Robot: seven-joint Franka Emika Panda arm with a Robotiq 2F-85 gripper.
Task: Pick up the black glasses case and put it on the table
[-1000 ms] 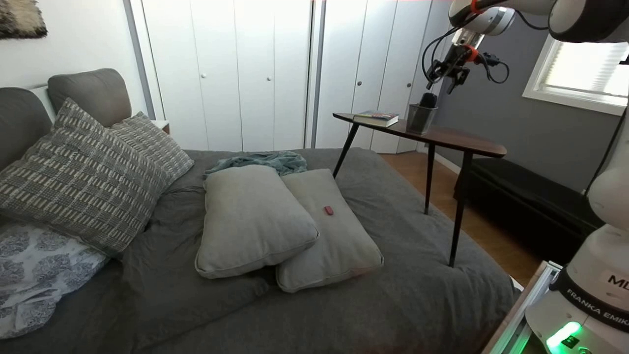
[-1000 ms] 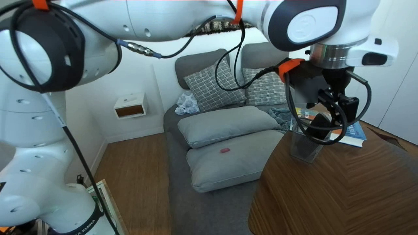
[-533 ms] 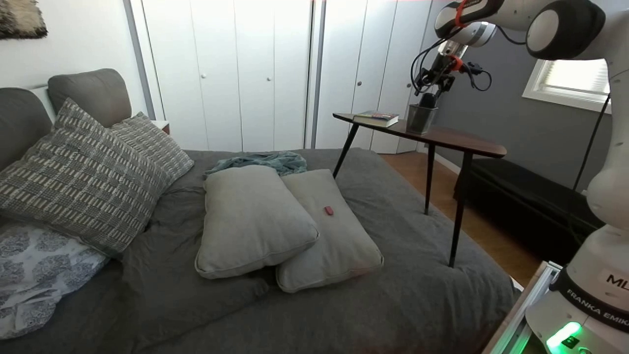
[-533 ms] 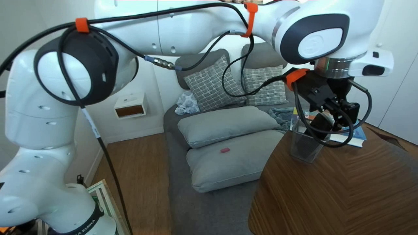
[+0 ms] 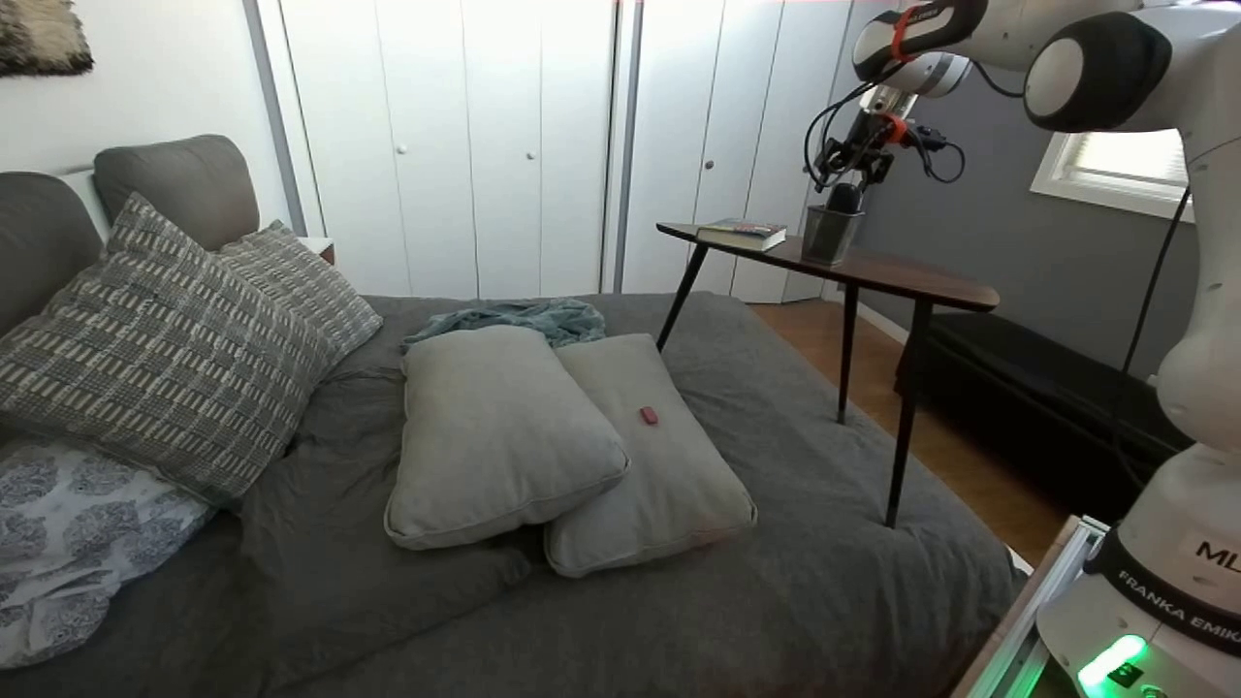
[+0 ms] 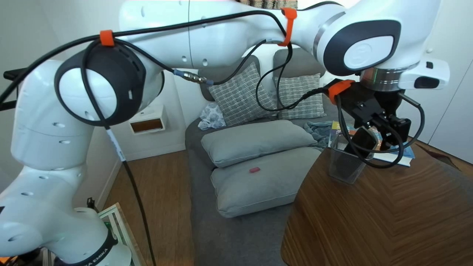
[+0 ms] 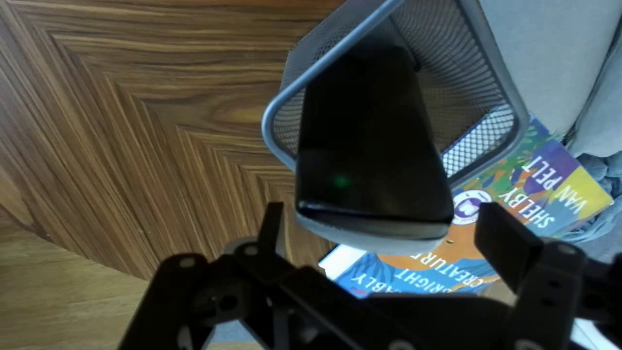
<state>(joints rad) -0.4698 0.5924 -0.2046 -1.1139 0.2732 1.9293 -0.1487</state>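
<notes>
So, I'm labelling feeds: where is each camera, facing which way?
An exterior view: beside the grey bed, facing tall white doors; white jointed arm, right edge.
An exterior view: high beside the brown wooden table, facing grey padded headboard; arm across top.
Wrist view: on the arm, looking down at the black oblong glasses case; open gripper at bottom.
Both exterior views share bed, table, arm.

White arm bent and outstretched, wrist angled downward, pincer spread wide
</notes>
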